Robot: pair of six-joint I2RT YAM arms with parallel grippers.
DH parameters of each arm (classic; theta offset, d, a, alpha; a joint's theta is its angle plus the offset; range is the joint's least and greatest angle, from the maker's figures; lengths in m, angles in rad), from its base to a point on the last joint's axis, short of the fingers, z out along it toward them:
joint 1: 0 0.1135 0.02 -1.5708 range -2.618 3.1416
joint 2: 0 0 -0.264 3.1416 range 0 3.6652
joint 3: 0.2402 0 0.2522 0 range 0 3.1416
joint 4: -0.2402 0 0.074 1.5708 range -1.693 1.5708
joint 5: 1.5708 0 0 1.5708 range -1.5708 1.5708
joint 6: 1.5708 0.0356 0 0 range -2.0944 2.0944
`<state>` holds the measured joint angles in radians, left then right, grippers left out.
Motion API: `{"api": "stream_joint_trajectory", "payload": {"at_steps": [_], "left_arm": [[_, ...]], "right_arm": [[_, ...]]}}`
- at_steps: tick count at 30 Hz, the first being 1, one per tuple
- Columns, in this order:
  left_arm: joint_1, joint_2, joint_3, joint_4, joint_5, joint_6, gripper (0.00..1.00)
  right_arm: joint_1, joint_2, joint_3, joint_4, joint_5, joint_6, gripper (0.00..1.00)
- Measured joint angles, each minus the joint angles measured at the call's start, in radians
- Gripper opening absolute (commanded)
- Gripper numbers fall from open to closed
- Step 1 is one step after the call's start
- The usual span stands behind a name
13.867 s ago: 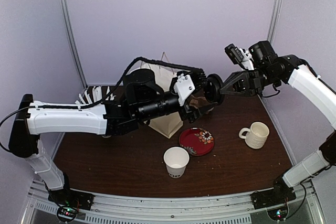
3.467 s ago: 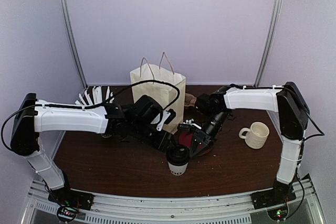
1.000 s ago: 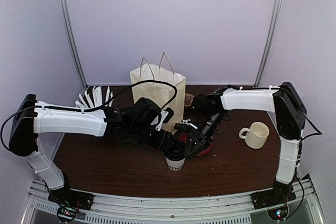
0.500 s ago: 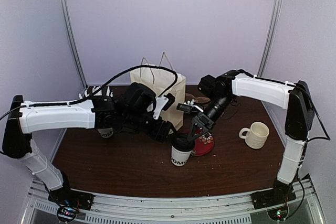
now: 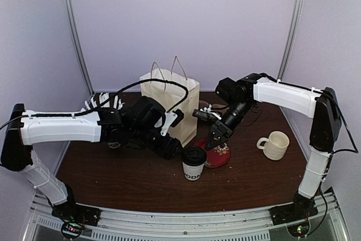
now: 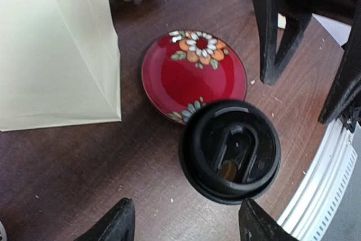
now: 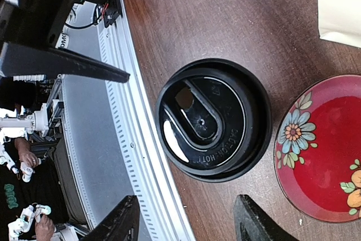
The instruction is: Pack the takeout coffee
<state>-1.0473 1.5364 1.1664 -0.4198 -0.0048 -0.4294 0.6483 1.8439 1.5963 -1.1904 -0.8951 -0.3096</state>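
Black lid (image 5: 194,154) sits on the white paper cup (image 5: 192,171), which stands upright on the tabletop (image 5: 130,179) about midway along and toward the near edge, just beside the red plate (image 5: 220,152). Left gripper (image 6: 186,227) open, cup just beyond its spread fingertips (image 6: 119,225), untouched. Right gripper (image 7: 189,224) open too, above the lid, both fingers clear of it. Paper bag (image 5: 172,103) stands behind, toward the far edge.

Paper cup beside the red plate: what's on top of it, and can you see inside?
The black lid sits on the paper cup, covering its whole mouth. The contents are hidden beneath it.
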Motion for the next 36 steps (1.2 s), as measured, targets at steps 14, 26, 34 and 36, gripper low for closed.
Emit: {"api": "stream_joint_trajectory", "payload": {"at_steps": [14, 26, 34, 36], "left_arm": [[0.0, 0.05, -0.012, 0.032, 0.098, -0.007, 0.65], [-0.001, 0.013, -0.076, 0.035, 0.093, -0.057, 0.63], [-0.004, -0.056, -0.165, 0.057, 0.121, -0.191, 0.56], [-0.004, -0.056, -0.19, 0.104, 0.146, -0.234, 0.56]], "right_arm": [[0.0, 0.0, -0.072, 0.031, 0.018, -0.001, 0.59], [0.0, 0.014, -0.089, 0.047, 0.006, 0.01, 0.49], [-0.004, 0.061, -0.084, 0.056, -0.01, 0.03, 0.39], [-0.013, 0.064, -0.084, 0.058, -0.017, 0.04, 0.37]]}}
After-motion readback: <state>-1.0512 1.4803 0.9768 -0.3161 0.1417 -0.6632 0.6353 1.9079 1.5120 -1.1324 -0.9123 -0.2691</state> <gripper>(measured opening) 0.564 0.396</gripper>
